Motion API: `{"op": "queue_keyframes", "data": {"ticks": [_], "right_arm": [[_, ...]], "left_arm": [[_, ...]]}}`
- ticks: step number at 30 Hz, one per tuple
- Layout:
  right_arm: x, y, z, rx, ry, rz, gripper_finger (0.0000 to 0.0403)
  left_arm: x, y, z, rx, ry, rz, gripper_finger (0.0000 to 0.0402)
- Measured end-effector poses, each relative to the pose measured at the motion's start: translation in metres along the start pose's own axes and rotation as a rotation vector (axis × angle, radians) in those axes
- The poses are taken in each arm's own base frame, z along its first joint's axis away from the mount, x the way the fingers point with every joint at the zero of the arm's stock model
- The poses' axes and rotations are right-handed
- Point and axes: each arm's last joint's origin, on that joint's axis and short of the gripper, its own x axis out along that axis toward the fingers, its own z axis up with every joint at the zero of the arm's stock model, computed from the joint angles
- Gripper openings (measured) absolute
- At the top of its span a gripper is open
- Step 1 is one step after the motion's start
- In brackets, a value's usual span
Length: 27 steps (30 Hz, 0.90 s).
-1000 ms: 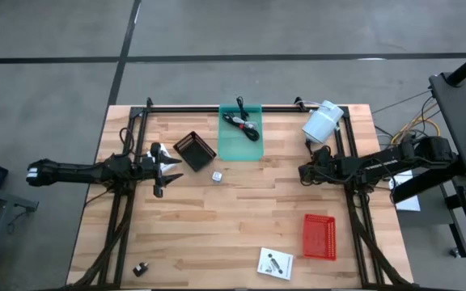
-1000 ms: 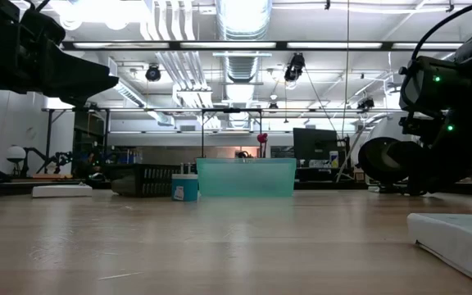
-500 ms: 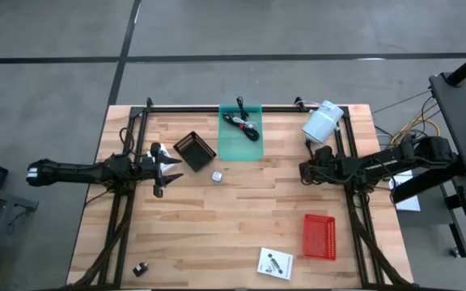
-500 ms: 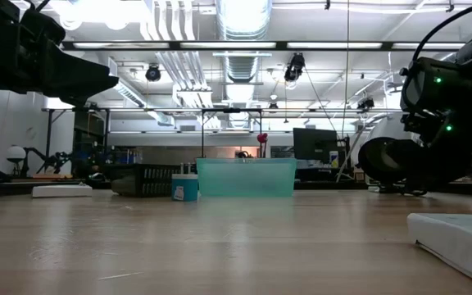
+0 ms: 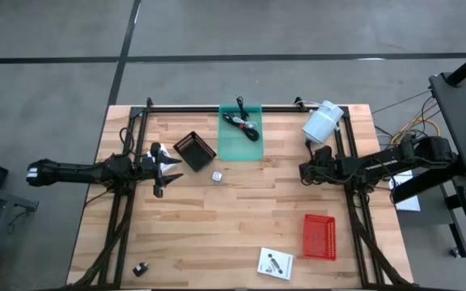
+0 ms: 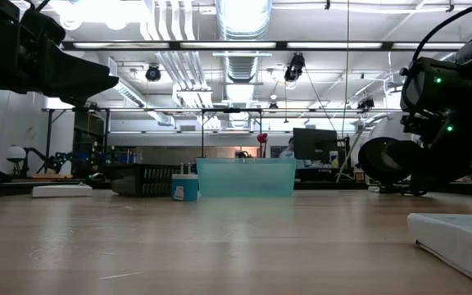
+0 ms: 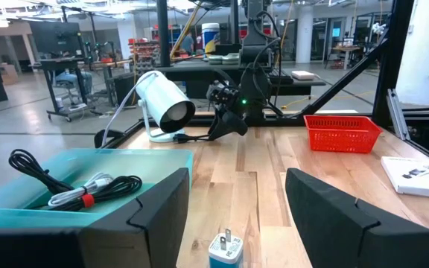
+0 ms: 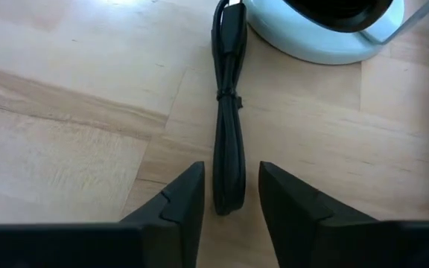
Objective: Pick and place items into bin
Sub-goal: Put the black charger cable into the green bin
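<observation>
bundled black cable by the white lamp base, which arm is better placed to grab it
Right. The right gripper already has its fingers either side of the black cable by the lamp base. The left gripper sits across the table, open.

Looks straight down from overhead on the whole pale wooden plank table. Sits at tabletop height, facing level across toward the translucent teal plastic bin. Rides the left wrist, off to the left of that bin. Hovers close above a bundled black cable.
</observation>
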Motion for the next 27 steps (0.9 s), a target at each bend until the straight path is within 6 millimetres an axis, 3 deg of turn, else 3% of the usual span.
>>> {"op": "queue_keyframes", "data": {"ticks": [16, 27], "right_arm": [[0.0007, -0.0009, -0.0022, -0.025, 0.038, 0.012, 0.0018], [-0.002, 0.0032, 0.0007, -0.076, 0.072, 0.033, 0.0014]], "left_arm": [[0.0, 0.0, 0.0, 0.0, 0.0, 0.0, 0.0208], [0.0, 0.0, 0.0, 0.0, 0.0, 0.0, 0.0208]]}}
